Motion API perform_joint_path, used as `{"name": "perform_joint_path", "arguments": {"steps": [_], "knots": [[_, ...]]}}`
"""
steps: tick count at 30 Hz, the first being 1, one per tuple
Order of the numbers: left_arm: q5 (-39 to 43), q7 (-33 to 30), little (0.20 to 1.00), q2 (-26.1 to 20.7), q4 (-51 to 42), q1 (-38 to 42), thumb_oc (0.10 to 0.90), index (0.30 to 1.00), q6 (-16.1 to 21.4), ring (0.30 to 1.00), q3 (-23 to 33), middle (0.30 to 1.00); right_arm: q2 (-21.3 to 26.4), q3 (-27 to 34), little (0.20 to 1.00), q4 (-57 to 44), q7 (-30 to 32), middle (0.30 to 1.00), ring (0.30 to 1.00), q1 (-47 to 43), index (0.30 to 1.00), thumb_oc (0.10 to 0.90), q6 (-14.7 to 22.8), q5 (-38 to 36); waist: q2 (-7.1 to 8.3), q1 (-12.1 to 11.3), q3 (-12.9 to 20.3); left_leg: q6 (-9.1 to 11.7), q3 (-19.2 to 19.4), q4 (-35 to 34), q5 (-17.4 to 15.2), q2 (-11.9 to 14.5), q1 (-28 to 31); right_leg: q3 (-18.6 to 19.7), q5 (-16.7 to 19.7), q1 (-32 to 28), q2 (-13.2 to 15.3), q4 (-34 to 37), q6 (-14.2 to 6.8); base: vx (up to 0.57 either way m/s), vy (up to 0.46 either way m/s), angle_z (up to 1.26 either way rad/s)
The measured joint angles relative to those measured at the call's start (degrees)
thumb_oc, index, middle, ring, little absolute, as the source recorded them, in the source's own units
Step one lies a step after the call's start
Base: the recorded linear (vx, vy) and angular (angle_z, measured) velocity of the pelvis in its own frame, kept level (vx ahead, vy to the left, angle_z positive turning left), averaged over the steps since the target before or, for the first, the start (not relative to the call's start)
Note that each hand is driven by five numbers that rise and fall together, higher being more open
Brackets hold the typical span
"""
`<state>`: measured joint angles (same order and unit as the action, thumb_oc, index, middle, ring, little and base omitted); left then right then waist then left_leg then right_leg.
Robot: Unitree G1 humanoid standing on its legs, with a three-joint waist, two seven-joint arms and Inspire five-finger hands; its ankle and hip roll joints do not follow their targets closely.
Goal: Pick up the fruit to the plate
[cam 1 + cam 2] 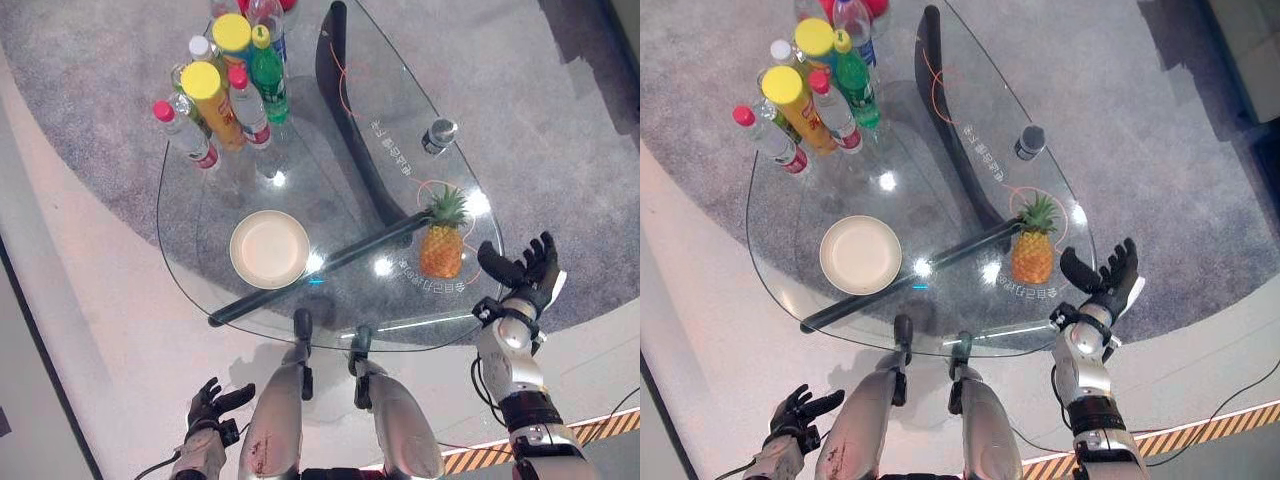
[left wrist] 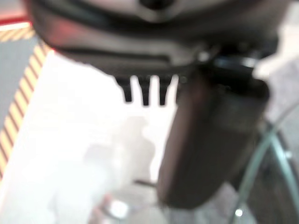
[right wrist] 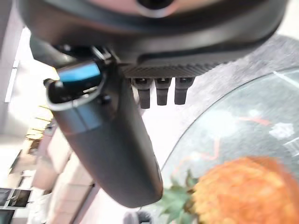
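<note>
Hung low off the table's near edge, left hand (image 1: 212,403) loosely spread and empty; nearer the fruit, right hand (image 1: 525,268) fingers wide, just beside the pineapple (image 1: 441,243) lying on its side inboard, well apart from the cream plate (image 1: 269,249).

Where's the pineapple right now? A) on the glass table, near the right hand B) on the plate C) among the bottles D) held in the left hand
A: the pineapple lies on its side on the glass table, apart from the empty plate, with the open right hand just beside it at the table's edge.
</note>
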<state>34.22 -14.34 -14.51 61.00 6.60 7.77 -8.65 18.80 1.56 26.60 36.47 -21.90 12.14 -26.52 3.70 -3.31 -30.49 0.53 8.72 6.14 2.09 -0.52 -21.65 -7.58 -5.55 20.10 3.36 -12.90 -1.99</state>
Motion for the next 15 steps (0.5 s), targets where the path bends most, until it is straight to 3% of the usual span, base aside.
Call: {"name": "perform_joint_path", "arguments": {"steps": [15], "knots": [[3.4,-3.0,0.9,-0.2,-6.4,0.7,0.8,0.9,0.0,0.9,-4.0,0.9,5.9,-5.4,0.9,2.0,0.9,0.9,0.9,-11.1,0.9,0.8,-5.2,0.1,-0.74,-1.4,-0.3,-0.6,0.0,1.1,2.0,0.0,-8.8,0.0,-1.5,12.0,0.6,-7.5,0.9,-0.01,0.042,-0.01]]}}
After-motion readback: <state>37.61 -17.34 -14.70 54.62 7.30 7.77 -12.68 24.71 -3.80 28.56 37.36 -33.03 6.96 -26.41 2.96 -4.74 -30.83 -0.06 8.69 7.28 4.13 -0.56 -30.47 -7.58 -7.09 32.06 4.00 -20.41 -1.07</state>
